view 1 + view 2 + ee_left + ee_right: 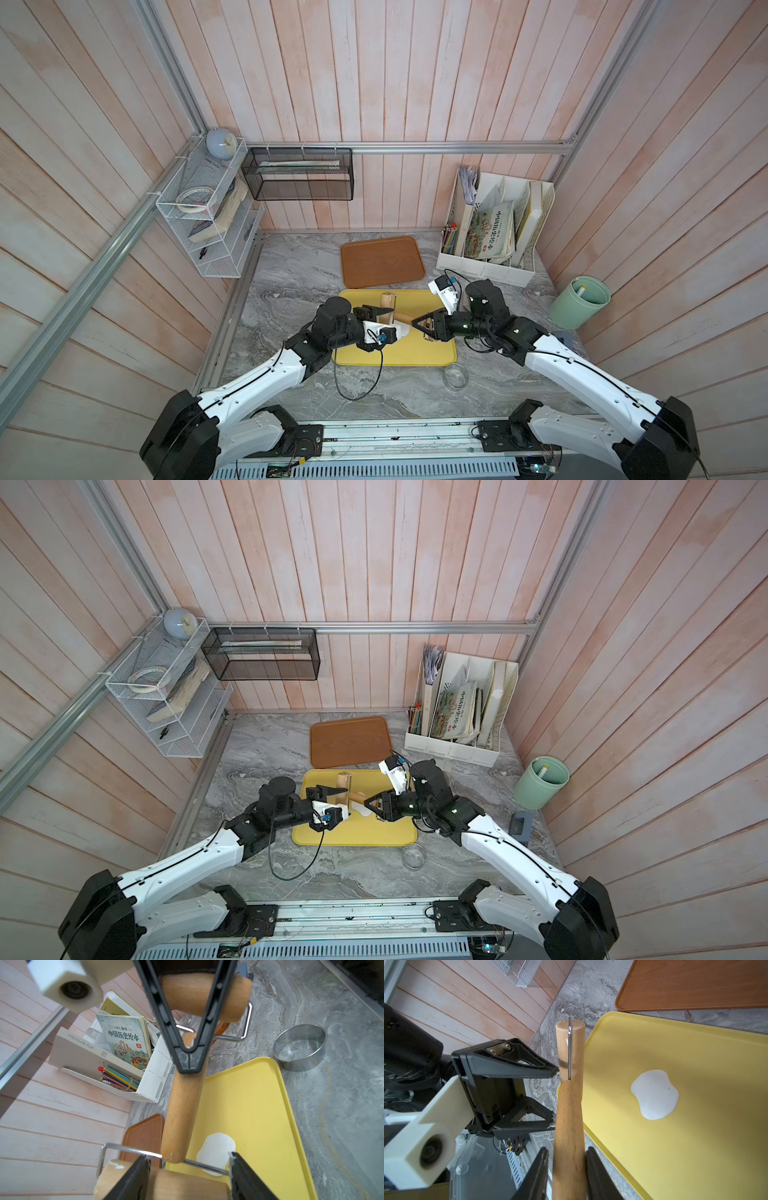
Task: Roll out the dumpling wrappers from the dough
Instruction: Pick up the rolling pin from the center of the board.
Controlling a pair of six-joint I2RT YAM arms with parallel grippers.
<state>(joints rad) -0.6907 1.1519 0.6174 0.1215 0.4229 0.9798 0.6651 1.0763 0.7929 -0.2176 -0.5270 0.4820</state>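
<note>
In both top views the pastry roller (400,318) runs from gripper to gripper over the yellow tray (415,353). The right gripper (415,323) clenches its handle, and the dough (362,810) lies between their tips, beside that axis.

Left wrist: the left gripper (189,1156) straddles the drum — whether it is gripping, I cannot tell.

Right wrist: the dough lies ahead of the gripper — off the handle's side, apart from it.

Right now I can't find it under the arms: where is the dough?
The dough lies flat near the middle of the yellow tray, plain in the right wrist view; in a top view it peeks out just beside the rolling pin.
</note>
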